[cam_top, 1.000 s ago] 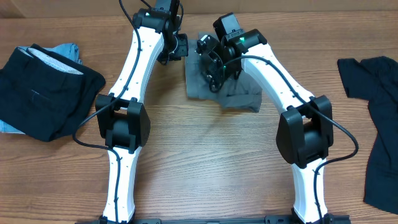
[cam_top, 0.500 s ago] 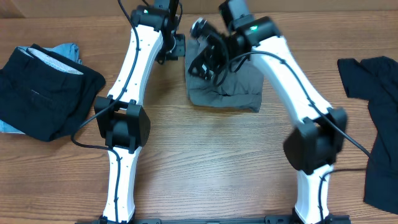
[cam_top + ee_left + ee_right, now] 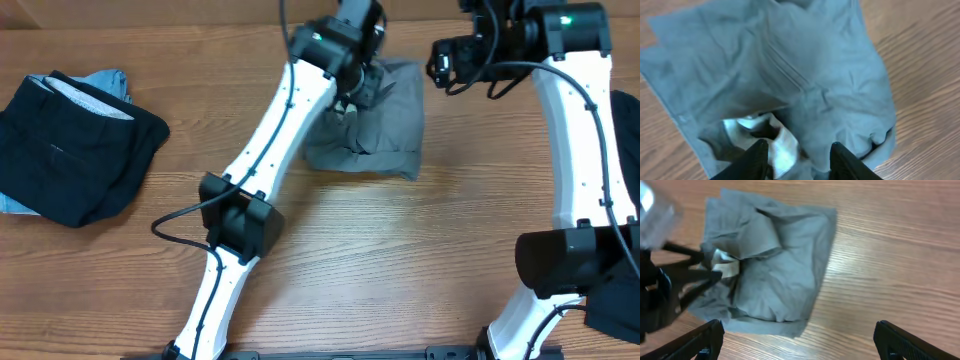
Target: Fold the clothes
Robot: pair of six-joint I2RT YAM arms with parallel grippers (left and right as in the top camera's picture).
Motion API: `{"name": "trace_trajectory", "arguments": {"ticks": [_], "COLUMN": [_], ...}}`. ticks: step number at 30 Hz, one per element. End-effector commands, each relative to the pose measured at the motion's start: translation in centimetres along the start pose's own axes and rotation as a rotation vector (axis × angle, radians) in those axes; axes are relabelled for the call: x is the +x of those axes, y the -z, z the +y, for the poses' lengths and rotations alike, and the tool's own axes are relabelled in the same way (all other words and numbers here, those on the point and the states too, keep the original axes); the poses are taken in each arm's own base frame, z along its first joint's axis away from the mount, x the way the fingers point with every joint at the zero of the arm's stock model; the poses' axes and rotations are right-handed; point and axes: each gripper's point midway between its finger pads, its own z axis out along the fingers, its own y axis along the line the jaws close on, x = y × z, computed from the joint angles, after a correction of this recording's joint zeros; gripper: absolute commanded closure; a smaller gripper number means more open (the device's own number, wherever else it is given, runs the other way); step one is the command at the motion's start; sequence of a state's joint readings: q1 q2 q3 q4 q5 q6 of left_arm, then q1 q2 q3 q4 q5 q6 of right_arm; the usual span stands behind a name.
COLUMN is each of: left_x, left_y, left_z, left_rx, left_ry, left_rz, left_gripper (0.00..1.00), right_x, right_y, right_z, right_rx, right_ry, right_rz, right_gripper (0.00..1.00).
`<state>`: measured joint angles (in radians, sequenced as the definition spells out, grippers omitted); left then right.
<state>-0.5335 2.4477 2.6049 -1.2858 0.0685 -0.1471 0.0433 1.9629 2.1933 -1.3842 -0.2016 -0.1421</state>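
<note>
Overhead, the wood table [image 3: 400,260] lies nearest us. Farther back at left, a black pile [image 3: 70,150] covers a light-blue piece [image 3: 105,78]. The right arm half hides another black garment [image 3: 628,150]. Beyond, the grey garment [image 3: 385,120] sits crumpled mid-table, with the left arm across its left edge. The left gripper [image 3: 799,146] is over its white label [image 3: 782,142], fingers parted, pinching nothing. The right gripper [image 3: 799,327] hovers beside it, spread wide and empty.

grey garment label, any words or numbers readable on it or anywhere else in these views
No readable text in any view.
The white label inside the grey garment is crumpled and too blurred to read.
No print shows on the black clothes.
</note>
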Motion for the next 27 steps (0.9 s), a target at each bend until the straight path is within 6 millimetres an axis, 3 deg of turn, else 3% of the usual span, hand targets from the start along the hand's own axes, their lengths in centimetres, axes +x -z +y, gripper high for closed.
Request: {"name": "trace_trajectory", "arguments": {"ticks": [1,8,10,12,13,17,23,27], "left_x": [0.8,3.5,3.8,4.2,4.5,6.7,8.6,9.5], "left_y": [-0.6,-3.4,-3.6,-3.5,-3.4,-2.5,-2.1,-2.5], "left_z": [1.5,2.5,2.5,2.6,2.8,4.8,5.1,5.3], "left_rx": [-0.117,-0.147,-0.148,-0.153,-0.162,-0.282,-0.31,-0.325], "left_ry": [0.007,0.02,0.019,0.02,0.02,0.076,0.148,0.184], "left_rz": [0.019,0.109,0.12,0.137,0.149,0.228,0.296,0.323], "left_gripper": [0.59,0.64,0.75,0.94,0.96,0.96,0.95,0.89], "right_x": [0.2,0.2,0.2,0.2,0.2,0.2,0.3,0.3], "right_y": [0.2,0.2,0.2,0.2,0.3,0.3,0.2,0.2], "right_z": [-1.4,-1.4,-1.4,-1.5,-1.5,-1.5,-1.5,-1.5], "right_rx": [0.019,0.02,0.02,0.021,0.021,0.021,0.021,0.021], "right_ry": [-0.039,-0.04,-0.04,-0.041,-0.042,-0.042,-0.042,-0.042], "right_rz": [0.005,0.006,0.006,0.006,0.005,0.005,0.007,0.008], "right_gripper": [0.0,0.0,0.0,0.0,0.0,0.0,0.0,0.0]}}
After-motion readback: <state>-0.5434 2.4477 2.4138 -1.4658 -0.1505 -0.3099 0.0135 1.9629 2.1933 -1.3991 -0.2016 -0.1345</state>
